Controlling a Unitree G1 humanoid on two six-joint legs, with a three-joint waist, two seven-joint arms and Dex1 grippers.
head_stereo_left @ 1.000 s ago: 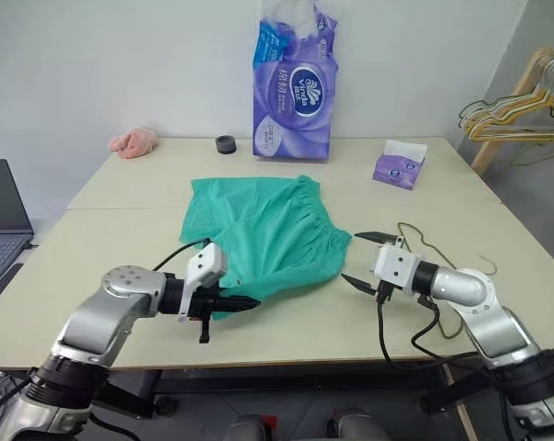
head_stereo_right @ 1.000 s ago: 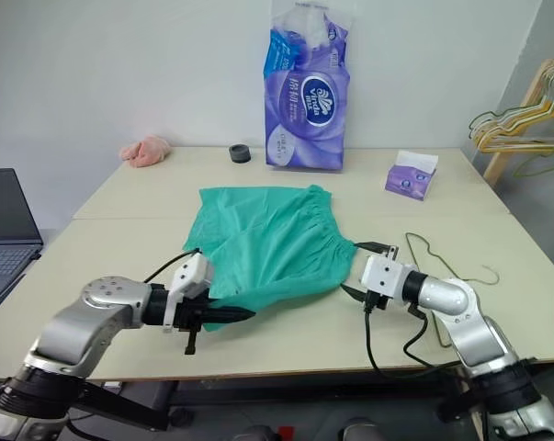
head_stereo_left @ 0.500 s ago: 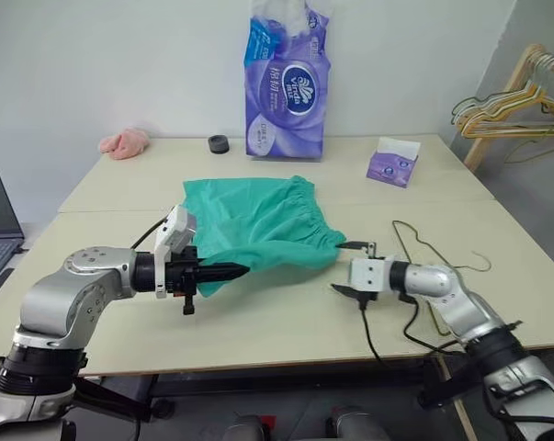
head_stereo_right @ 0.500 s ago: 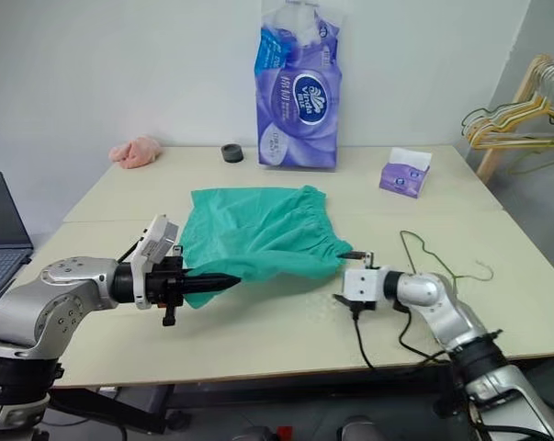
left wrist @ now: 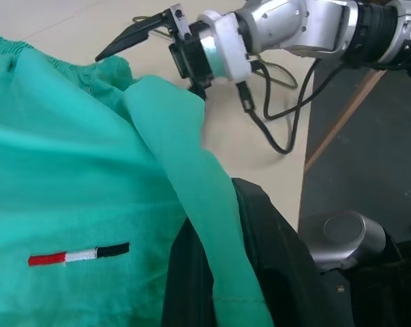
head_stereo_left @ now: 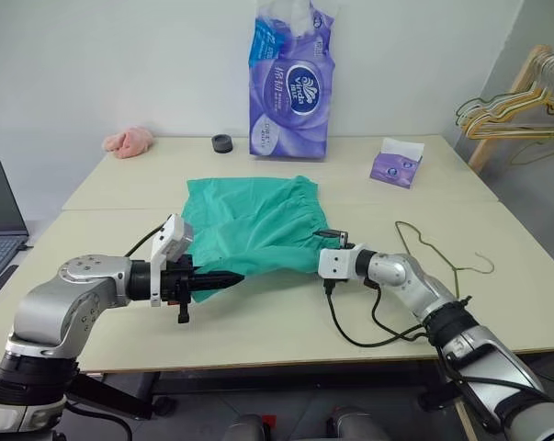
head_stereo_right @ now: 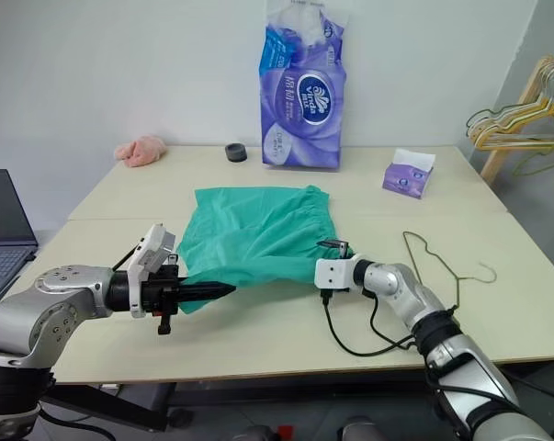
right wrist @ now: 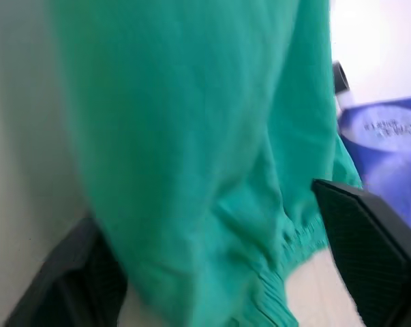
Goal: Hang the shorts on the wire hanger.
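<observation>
We find the shorts [head_stereo_left: 254, 225] spread near the middle of the table [head_stereo_left: 258, 322], waistband toward the right edge, one leg hem drawn toward the front edge. Our left gripper [head_stereo_left: 223, 278] is clamped tight on that hem; the left wrist view shows the cloth pinched between the black fingers [left wrist: 191, 286], with a small red, white and black tag beside them. The lifted hem hangs well above the tabletop, while the far part of the shorts lies flat.

Our right gripper [head_stereo_right: 335, 256] sits at the waistband corner, its fingers parted, one above the gathered elastic and one below. The right wrist view shows cloth lying between the two fingers [right wrist: 369, 252], which stand apart; we cannot tell whether they press the fabric.

The hanger [head_stereo_left: 433, 253] lies flat near the right edge, just beyond the right forearm and apart from the shorts, hook pointing toward the right edge.

Open tabletop runs along the front edge between the two arms, and across the left half. Along the back edge stand a tissue pack [head_stereo_left: 290, 78], a black ring [head_stereo_left: 223, 143], and a pink cloth [head_stereo_left: 130, 141] at the back left corner. A tissue box [head_stereo_left: 396, 165] sits toward the back right. A laptop [head_stereo_left: 1, 225] lies off the left edge. A hanger rack [head_stereo_left: 520, 101] stands past the right edge.
</observation>
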